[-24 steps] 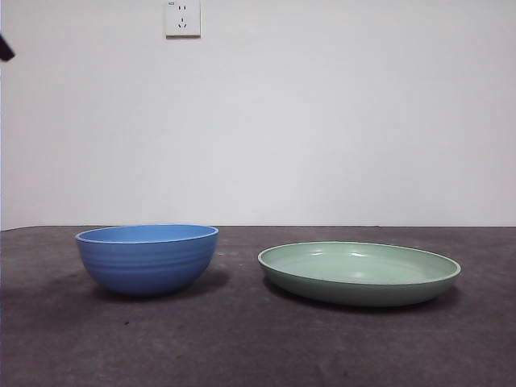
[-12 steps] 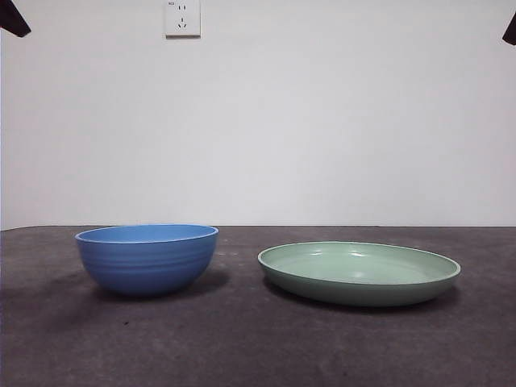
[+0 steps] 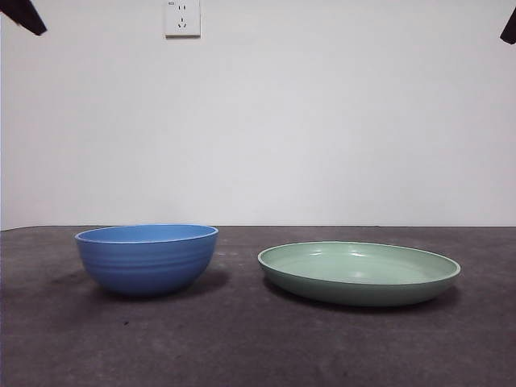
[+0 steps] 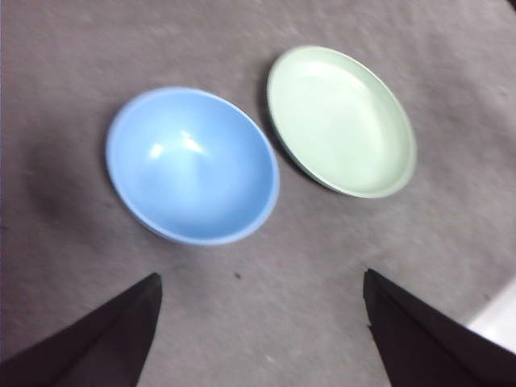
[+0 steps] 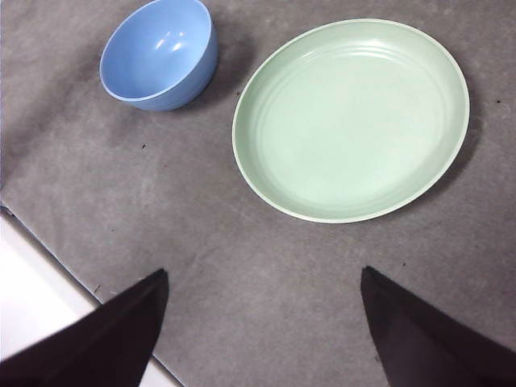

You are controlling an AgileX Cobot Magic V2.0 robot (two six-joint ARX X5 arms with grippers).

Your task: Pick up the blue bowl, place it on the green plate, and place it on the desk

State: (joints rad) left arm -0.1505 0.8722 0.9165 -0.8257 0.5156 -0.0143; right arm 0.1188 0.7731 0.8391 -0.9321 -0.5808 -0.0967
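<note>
Left gripper (image 4: 262, 322) newly wide-jawed.

Low level front view, two high wrist views looking down (all share blue bowl (image 3: 147, 258), green plate (image 3: 359, 272))

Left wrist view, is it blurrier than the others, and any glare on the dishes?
Left wrist view: soft, slightly blurred, white glints inside the blue bowl. Right wrist view: sharper, smaller glints in the bowl. Front view: crisp, faint sheen on the green plate.
</note>
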